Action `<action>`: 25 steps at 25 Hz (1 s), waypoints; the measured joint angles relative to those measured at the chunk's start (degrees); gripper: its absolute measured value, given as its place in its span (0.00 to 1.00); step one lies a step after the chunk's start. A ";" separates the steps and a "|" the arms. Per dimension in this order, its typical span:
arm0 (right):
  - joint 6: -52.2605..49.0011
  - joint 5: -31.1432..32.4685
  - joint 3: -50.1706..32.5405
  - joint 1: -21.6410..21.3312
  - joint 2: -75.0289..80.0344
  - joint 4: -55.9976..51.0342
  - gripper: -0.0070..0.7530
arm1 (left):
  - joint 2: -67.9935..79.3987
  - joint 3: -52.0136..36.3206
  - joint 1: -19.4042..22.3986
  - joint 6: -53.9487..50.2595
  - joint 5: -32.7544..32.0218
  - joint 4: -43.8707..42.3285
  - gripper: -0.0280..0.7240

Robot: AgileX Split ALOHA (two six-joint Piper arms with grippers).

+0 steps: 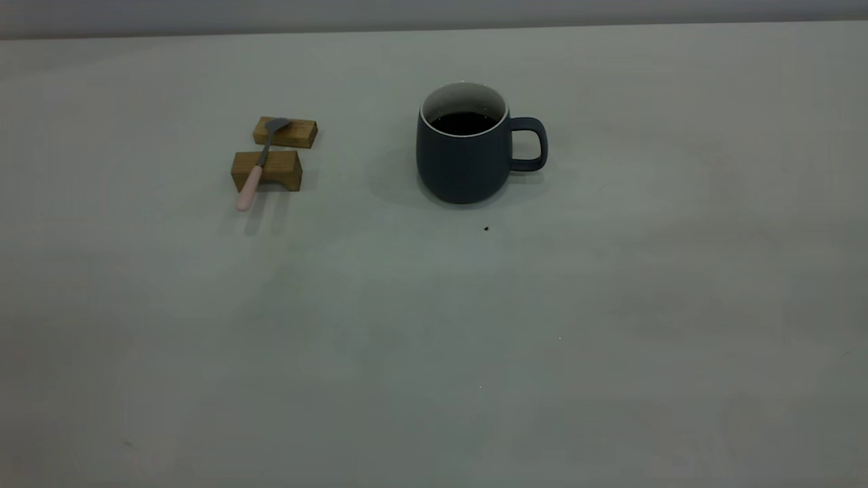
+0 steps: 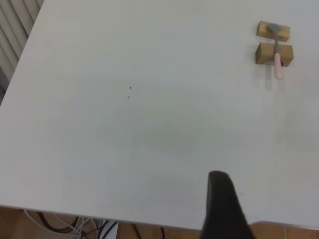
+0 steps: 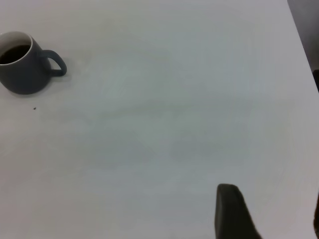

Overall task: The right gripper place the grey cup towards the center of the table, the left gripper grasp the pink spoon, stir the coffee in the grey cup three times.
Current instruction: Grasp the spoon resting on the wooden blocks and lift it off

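The grey cup point(image 1: 468, 152) is standing upright on the table point(image 1: 434, 325), near the middle, with its handle pointing right. Dark coffee point(image 1: 464, 122) is sitting inside it. Well to its left, the pink spoon point(image 1: 260, 163) is lying across two wooden blocks point(image 1: 274, 156). The left gripper point(image 2: 225, 209) and the right gripper point(image 3: 234, 211) are hanging far from both, holding nothing. The left one is open, but I cannot tell how wide the right one is open.

Each pincer (left: 1 finger point(image 2: 224, 209) showing, right: 2) is cut off by the edge.

Pink spoon point(image 1: 261, 161) on blocks point(image 1: 267, 169) — left of cup point(image 1: 464, 152).
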State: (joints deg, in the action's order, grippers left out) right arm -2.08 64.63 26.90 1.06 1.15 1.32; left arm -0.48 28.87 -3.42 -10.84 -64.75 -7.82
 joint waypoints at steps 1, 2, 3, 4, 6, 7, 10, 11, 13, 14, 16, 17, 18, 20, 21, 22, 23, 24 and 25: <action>0.00 0.00 0.00 0.00 0.00 0.00 0.57 | 1.15 0.00 0.00 0.00 0.38 0.00 0.74; 0.00 0.00 0.00 0.00 0.00 0.00 0.57 | 3.05 0.00 0.00 0.05 0.83 0.00 0.74; 0.00 0.00 0.00 0.00 0.00 0.00 0.57 | 5.57 0.00 0.00 0.25 1.25 -0.05 0.75; 0.00 0.00 0.00 0.00 0.00 0.00 0.57 | 8.13 0.00 0.00 0.60 1.59 -0.05 0.76; 0.00 0.00 0.00 0.00 0.00 0.00 0.57 | 15.29 0.05 0.00 1.19 2.64 -0.05 0.79; 0.00 0.00 0.00 0.00 0.00 0.00 0.57 | 18.51 0.21 0.00 1.37 3.67 -0.05 0.80; 0.00 0.00 0.00 0.00 0.00 0.00 0.57 | 29.90 1.60 0.00 1.61 8.57 0.09 0.82; 0.00 0.00 0.00 0.00 0.00 0.00 0.57 | 33.00 2.50 0.00 1.61 10.29 0.41 0.82; 0.00 0.00 0.00 0.00 0.00 0.00 0.57 | 40.66 4.53 0.00 1.65 14.19 2.20 0.82; 0.00 0.00 0.00 0.00 0.00 0.00 0.57 | 44.69 5.80 0.00 1.74 16.05 3.63 0.82; 0.00 0.00 0.00 0.00 0.00 0.00 0.57 | 52.35 8.38 0.00 2.84 19.41 6.96 0.82; 0.00 0.00 0.00 0.00 0.00 0.00 0.57 | 56.63 9.52 0.00 3.79 21.28 9.01 0.82; 0.00 0.00 0.00 0.00 0.00 0.00 0.57 | 60.18 10.86 0.00 4.98 22.92 11.10 0.82; 0.00 0.00 0.00 0.00 0.00 0.00 0.57 | 68.42 13.65 0.00 7.44 26.74 14.61 0.82; 0.00 0.00 0.00 0.00 0.00 0.00 0.57 | 72.46 15.03 -0.06 8.48 28.43 15.84 0.82; 0.00 0.00 0.00 0.00 0.00 0.00 0.57 | 75.80 16.85 -0.06 9.09 29.49 16.54 0.82; 0.00 0.00 0.00 0.00 0.00 0.00 0.57 | 79.76 18.86 -0.06 9.50 30.35 16.99 0.82; 0.00 0.00 0.00 0.00 0.00 0.00 0.57 | 83.65 20.67 -0.06 9.74 30.66 17.16 0.82; 0.00 0.00 0.00 0.00 0.00 0.00 0.57 | 86.81 22.81 -0.06 9.88 30.78 17.23 0.82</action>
State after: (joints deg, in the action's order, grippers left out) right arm -2.08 64.63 26.90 1.06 1.15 1.32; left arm 86.33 51.68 -3.49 -0.96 -33.97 9.41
